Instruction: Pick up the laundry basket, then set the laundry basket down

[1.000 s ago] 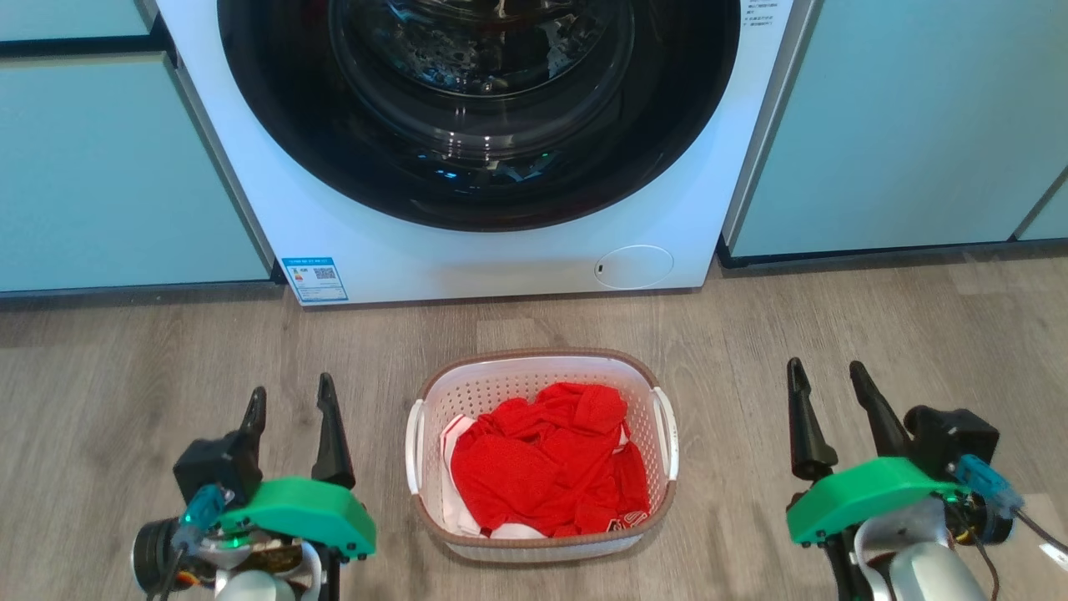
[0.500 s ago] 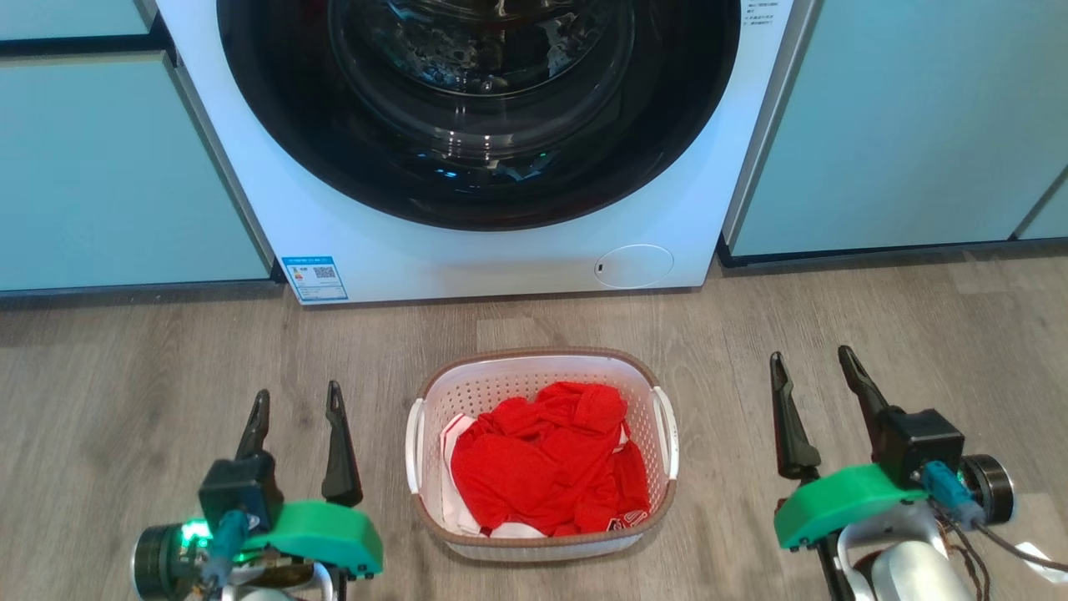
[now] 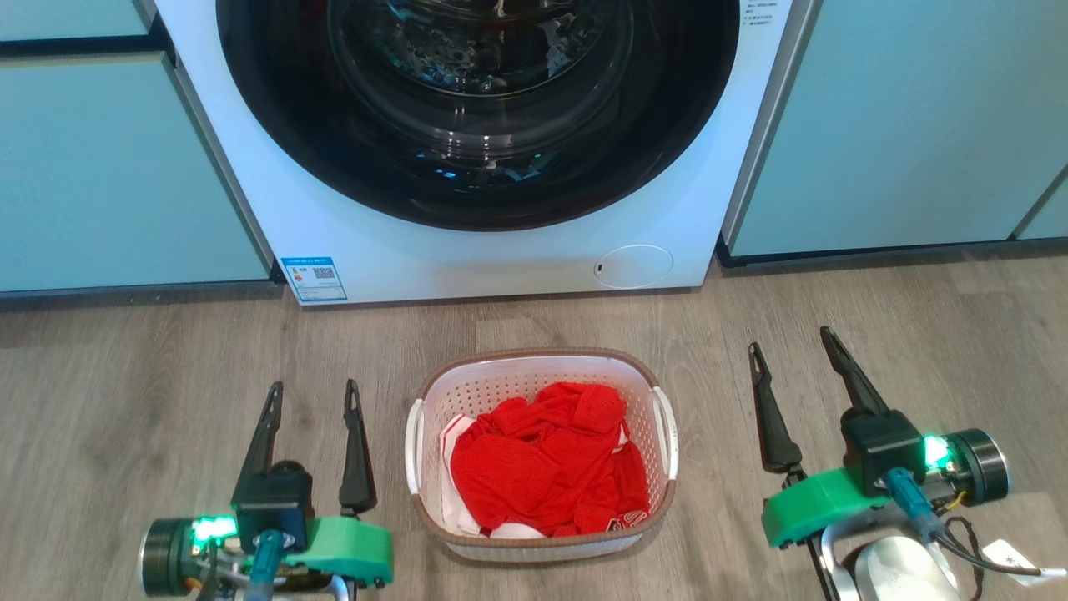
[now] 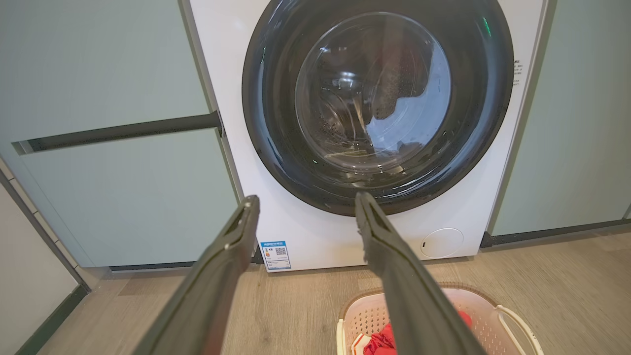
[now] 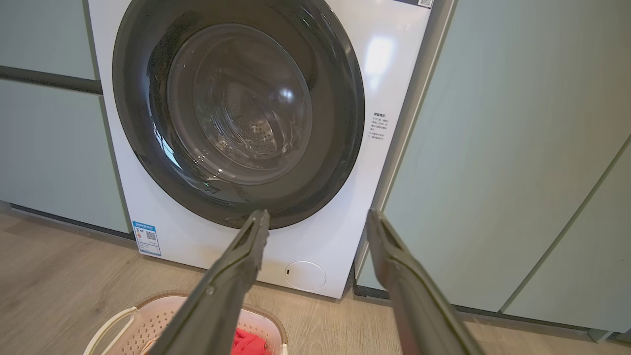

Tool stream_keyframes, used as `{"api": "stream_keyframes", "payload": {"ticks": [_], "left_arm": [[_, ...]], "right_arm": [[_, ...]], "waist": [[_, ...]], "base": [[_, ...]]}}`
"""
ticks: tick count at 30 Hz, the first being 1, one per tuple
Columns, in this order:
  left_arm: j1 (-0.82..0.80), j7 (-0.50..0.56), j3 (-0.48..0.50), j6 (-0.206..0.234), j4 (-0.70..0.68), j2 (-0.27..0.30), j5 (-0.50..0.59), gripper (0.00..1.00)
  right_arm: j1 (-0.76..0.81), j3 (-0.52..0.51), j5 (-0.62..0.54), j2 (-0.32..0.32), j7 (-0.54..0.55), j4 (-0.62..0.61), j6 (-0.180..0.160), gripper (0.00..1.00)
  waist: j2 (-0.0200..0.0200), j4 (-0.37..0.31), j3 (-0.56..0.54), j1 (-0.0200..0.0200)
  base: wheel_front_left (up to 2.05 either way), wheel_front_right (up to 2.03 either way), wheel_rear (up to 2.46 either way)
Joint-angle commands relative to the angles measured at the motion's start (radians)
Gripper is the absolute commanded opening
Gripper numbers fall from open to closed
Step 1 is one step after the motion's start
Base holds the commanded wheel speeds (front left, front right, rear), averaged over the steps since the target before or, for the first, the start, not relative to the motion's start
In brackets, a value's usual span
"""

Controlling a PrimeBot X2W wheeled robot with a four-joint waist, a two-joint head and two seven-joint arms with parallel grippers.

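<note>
The laundry basket stands upright on the wood-plank floor, directly in front of the front-loading washing machine, near it but not touching, and square to the robot. A crumpled red cloth, with some white cloth under it, fills most of the inside and lies below the brown rim. Neither the pick-up nor the set-down is done: the basket rests on the floor with nothing touching it. The left tool sits beside the basket's left handle, apart from it, fingers spread and empty, pointing toward the machine. The right tool sits on the other side, farther out from the right handle, likewise spread and empty. Judgement: the two tools bracket the basket because its handles are on its left and right sides, so a two-arm lift with one tool per handle would keep the load level. The fingers are released wide, presumably so each pair can pass around a handle loop. Both wrist views look along the fingers at the machine door with the basket at the lower edge, which suggests the tools are aimed above and past the handles rather than at them. The next move likely calls for bringing each tool inward and down to its handle. Risk: uneven closing or unequal lift would tilt the light basket and shift the cloth.
</note>
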Motion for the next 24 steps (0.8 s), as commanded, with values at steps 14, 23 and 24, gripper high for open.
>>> {"api": "stream_keyframes", "payload": {"ticks": [14,23,24], "left_arm": [[-0.024,-0.01,0.076,-0.039,-0.018,-0.029,0.028,1.0],[-0.021,-0.01,0.088,-0.051,-0.015,-0.038,0.039,1.0],[-0.021,-0.01,0.089,-0.052,-0.016,-0.039,0.041,1.0]], "right_arm": [[-0.043,0.021,-0.008,-0.01,-0.013,-0.037,0.003,1.0],[-0.043,0.019,-0.007,-0.01,-0.013,-0.036,0.003,1.0],[-0.043,0.019,-0.006,-0.01,-0.013,-0.036,0.003,1.0]], "waist": [[-0.0001,-0.001,0.001,0.0],[-0.0001,-0.001,0.004,0.0],[-0.0001,-0.001,0.004,0.0]], "base": [[0.0,0.0,0.0],[0.0,0.0,0.0],[0.0,0.0,0.0]]}}
